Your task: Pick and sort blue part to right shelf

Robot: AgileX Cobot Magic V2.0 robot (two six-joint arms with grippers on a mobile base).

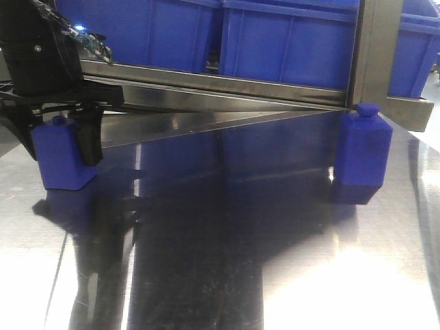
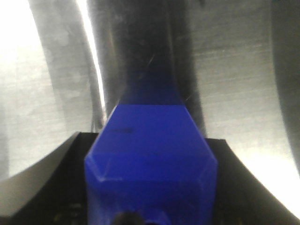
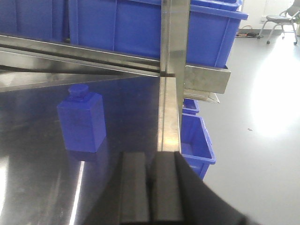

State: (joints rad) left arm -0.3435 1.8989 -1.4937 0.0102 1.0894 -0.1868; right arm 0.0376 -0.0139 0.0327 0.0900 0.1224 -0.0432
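Blue part clamped between left tool fingers, upright

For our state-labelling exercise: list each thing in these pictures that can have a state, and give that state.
left tool: shut on left blue part
left blue part: upright, gripped at its sides
right blue part: upright, free on the table
right tool: shut, holding nothing
blue bins: sitting on the right shelf, contents hidden

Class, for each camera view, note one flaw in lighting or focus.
Exterior front view: white glare blows out the steel table at lower right. Left wrist view: the blue part fills the lower middle of the frame, soft and blurred, with overexposed metal at left. Right wrist view: the floor is washed out white.
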